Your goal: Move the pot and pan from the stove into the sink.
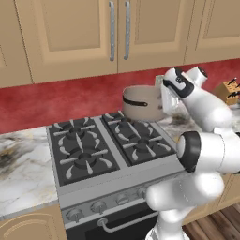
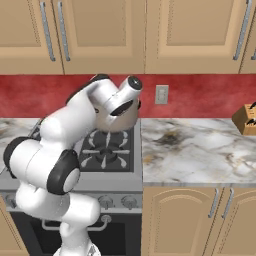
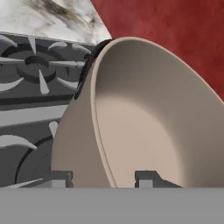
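Pot [image 1: 140, 104]: lidless, hanging lifted above the stove [image 1: 101, 145] rear right burner, fingers [image 3: 146, 178] clamping its rim wall. Marble worktop [image 2: 195, 147] flanking; red backsplash [image 2: 200, 95]; beige cabinets [image 1: 70, 33] overhead; knife block [image 2: 246, 119] sitting right.

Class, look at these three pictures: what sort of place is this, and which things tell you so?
A home-style kitchen, rendered: a gas stove with knobs, wooden cabinets above a marble counter, and a pot by the gripper.
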